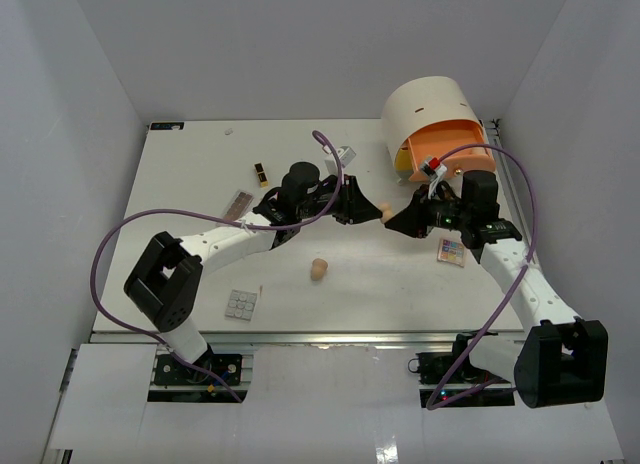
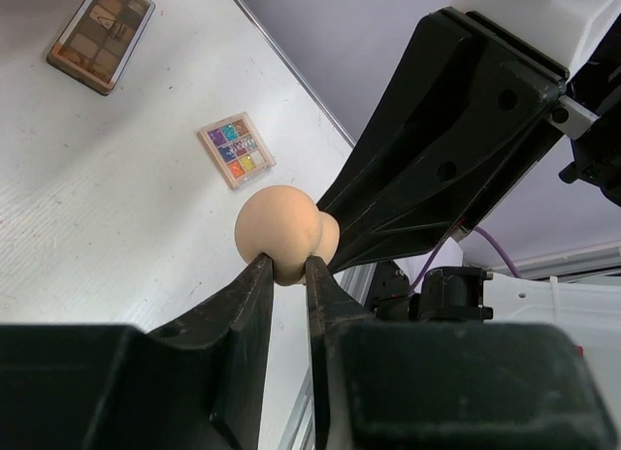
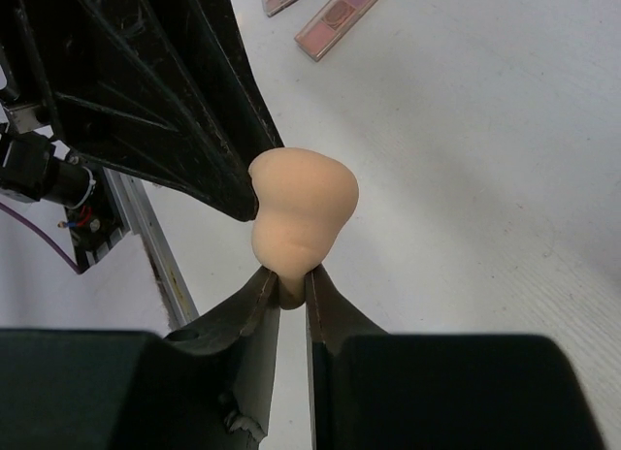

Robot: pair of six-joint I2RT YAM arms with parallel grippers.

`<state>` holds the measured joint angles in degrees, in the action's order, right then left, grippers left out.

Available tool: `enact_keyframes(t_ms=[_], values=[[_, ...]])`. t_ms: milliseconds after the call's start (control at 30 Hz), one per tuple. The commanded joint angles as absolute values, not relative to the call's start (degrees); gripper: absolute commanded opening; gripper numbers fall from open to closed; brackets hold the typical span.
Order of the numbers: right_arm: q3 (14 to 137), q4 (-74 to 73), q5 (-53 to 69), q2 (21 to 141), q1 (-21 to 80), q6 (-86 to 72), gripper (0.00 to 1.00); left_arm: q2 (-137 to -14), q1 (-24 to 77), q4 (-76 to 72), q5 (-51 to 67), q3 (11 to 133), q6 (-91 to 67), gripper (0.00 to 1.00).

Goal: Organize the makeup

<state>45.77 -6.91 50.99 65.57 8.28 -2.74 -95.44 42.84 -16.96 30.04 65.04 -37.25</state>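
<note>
The left claw [image 2: 286, 271] is pinched on the lower side of a tan, egg-shaped sponge [image 2: 281, 232]. The right claw [image 3: 288, 280] is clamped on the narrow tip of the same sponge. Both claws grip it at once, their tips almost nose to nose, and the sponge hangs in the air between them above the middle of the tabletop [image 1: 200, 164]. This looks like a hand-over from one arm to the other, though the pictures do not show which way it is going.

Around them, most of the makeup lies loose. A second sponge [image 1: 319, 269] sits alone on the tabletop, nearer the arms' bases. The multicoloured palette [image 1: 451, 250] lies just beside the right arm. The brown palette [image 2: 101, 33] lies beyond it, towards the drawer unit [image 1: 430, 114]. On the left half are the pink palette [image 1: 239, 203], the grey-white palette [image 1: 240, 304] and, further back, a lipstick tube [image 1: 261, 172], each well apart from the others.

The drawer unit stands at the far right with its orange drawer [image 1: 455, 149] pulled out. Whether anything is already inside cannot be seen.

The task seems to be at an early stage. The drawer is open and one sponge is lifted, but nothing visible has been put away. The held sponge, the other sponge, all the palettes and the lipstick are yet to be placed.
</note>
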Motion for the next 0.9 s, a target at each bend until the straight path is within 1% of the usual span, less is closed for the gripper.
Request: enact_keyframes(t_ms=[0,33,67,167,200,300,433,500,600,667,867], values=[[49.21,-6.13,50.74,63.62,7.98,0.01,0.17,-93.09,43.15,-16.74,30.1,66.07,-36.87,0.55],[49.49,-6.69,50.51,63.29,7.93,1.22,0.17,-92.54,43.15,-15.96,29.32,66.29,-36.43,0.64],[49.77,-7.26,50.09,62.99,7.86,1.88,0.16,-91.77,43.0,-15.43,28.74,66.51,-35.64,0.7],[51.11,-9.1,48.45,61.59,7.74,4.04,0.16,-89.12,41.94,-13.64,26.72,67.73,-34.1,0.86],[51.9,-9.89,47.53,61.46,7.73,5.02,0.16,-88.52,41.47,-13.17,26.19,68.06,-34.03,0.89],[54.83,-12.02,44.23,61.09,7.56,8.59,0.15,-84.49,38.52,-11.18,25.67,68.55,-33.31,0.91],[61.43,-14.12,34.07,61.81,6.92,10.91,0.12,-79.47,35.76,-5.0,25.0,68.29,-29.82,0.92],[66.04,-14.02,25.1,63.33,6.7,12.1,0.12,-76.51,35.07,1.88,23.77,68.44,-25.66,0.92],[69.19,-12.74,16.02,65.7,6.68,12.86,0.13,-74.54,35.07,12.41,21.93,67.17,-20.15,0.92],[70.69,-12.1,11.27,67.82,6.6,13.88,0.13,-71.41,35.07,15.28,19.97,64.35,-17.01,0.92],[72.26,-10.45,3.22,73.6,6.07,15.47,0.14,-67.06,35.07,16.17,14.16,54.97,-12.2,0.93]])
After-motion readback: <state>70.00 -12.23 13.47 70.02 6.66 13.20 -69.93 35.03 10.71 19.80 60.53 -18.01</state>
